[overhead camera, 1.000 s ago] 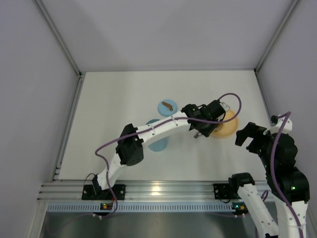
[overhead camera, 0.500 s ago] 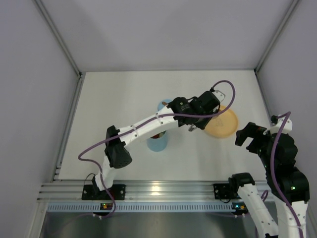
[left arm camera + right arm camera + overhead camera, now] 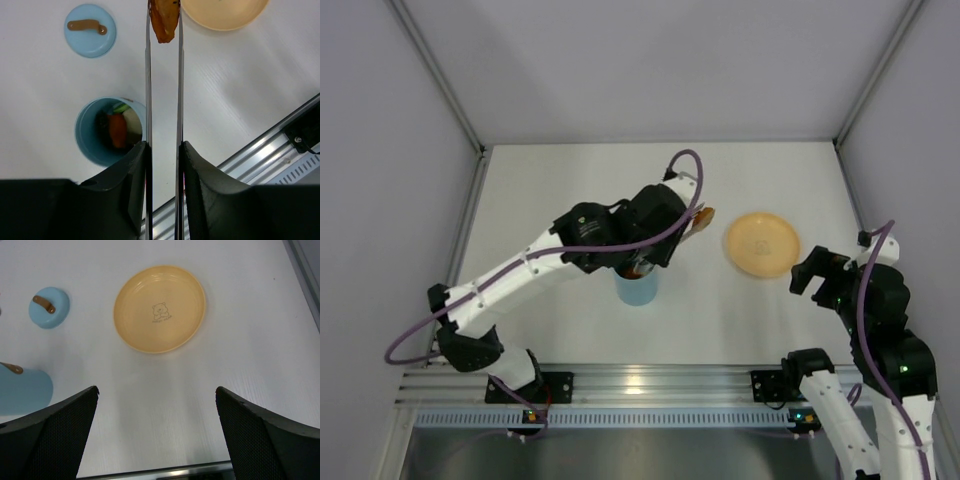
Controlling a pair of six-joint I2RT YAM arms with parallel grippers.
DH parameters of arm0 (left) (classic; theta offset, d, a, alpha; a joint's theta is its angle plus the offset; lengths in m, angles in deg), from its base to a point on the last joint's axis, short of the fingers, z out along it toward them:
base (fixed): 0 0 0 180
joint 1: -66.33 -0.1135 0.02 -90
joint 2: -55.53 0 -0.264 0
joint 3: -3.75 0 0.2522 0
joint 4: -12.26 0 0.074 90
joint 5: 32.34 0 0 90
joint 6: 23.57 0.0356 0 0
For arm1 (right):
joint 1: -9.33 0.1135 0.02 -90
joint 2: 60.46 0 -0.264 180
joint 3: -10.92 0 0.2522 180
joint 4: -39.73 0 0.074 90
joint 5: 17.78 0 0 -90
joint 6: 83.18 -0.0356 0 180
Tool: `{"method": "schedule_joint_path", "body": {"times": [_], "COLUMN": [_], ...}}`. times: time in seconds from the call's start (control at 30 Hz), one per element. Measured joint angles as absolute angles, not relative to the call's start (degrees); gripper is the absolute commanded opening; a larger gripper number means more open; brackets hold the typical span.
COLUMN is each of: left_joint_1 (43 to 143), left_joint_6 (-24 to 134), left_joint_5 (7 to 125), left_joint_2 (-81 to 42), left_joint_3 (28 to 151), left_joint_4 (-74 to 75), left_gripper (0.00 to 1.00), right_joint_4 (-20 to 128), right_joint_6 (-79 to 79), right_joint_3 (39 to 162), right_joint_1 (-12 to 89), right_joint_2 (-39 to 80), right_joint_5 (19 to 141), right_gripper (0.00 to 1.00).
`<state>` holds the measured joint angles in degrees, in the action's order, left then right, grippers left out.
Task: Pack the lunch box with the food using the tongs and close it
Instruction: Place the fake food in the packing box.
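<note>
My left gripper [image 3: 164,145] [image 3: 663,238] is shut on the tongs [image 3: 148,75], squeezing their two thin arms close together. The tongs' tips pinch a brown piece of food [image 3: 164,20] [image 3: 703,218] in the air, between the lid and the plate. The light blue lunch box [image 3: 107,131] [image 3: 637,288] stands open just left of the tongs, with orange, dark and green food [image 3: 117,131] inside. Its blue lid [image 3: 90,31] [image 3: 48,307] lies flat beyond it, brown handle up. My right gripper [image 3: 156,390] [image 3: 815,275] hangs open and empty at the right, near the plate.
The orange-yellow plate [image 3: 762,243] [image 3: 160,307] lies right of the lunch box with nothing on it. The aluminium rail [image 3: 280,140] runs along the near table edge. Side walls stand left and right of the table.
My left arm has swung left from the plate toward the lunch box, carrying the brown piece in the tongs. The plate is now bare. The right arm barely moved.
</note>
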<state>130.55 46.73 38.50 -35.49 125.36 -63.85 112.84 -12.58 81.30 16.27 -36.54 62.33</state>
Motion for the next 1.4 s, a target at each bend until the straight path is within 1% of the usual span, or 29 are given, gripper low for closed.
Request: {"method": "schedule_joint_path", "body": {"times": [0.27,0.47,0.8,0.9,0.93,1.07,1.4], "left_joint_1": [130.58,130.58,130.58,130.58,130.58,130.58,130.58], "left_joint_6": [42.64,40.23,38.22,37.96,37.85,37.74,37.55], "left_joint_5": [36.14,35.97,36.45,36.78,36.84,36.87,36.67], "left_joint_2": [-17.28,-9.39,-6.71,-6.31,-6.22,-6.05,-5.57], "left_joint_3": [114.50,107.53,99.20,98.04,97.72,97.26,97.58], "left_joint_4": [-69.47,-72.72,-73.58,-73.55,-73.53,-73.51,-73.55], "left_gripper": [0.34,0.34,0.38,0.42,0.46,0.51,0.51], "right_joint_4": [112.67,112.65,112.65,112.65,112.65,112.65,112.65], "right_joint_6": [-12.73,-12.73,-12.73,-12.73,-12.73,-12.73,-12.73], "right_joint_3": [80.91,80.91,80.91,80.91,80.91,80.91,80.91], "right_joint_1": [16.27,16.27,16.27,16.27,16.27,16.27,16.27], "right_joint_2": [-36.12,-35.88,-35.90,-35.90,-35.90,-35.90,-35.90], "right_joint_5": [62.51,62.47,62.44,62.44,62.42,62.44,62.42], "right_gripper": [0.99,0.99,0.99,0.99,0.99,1.00,0.99]}}
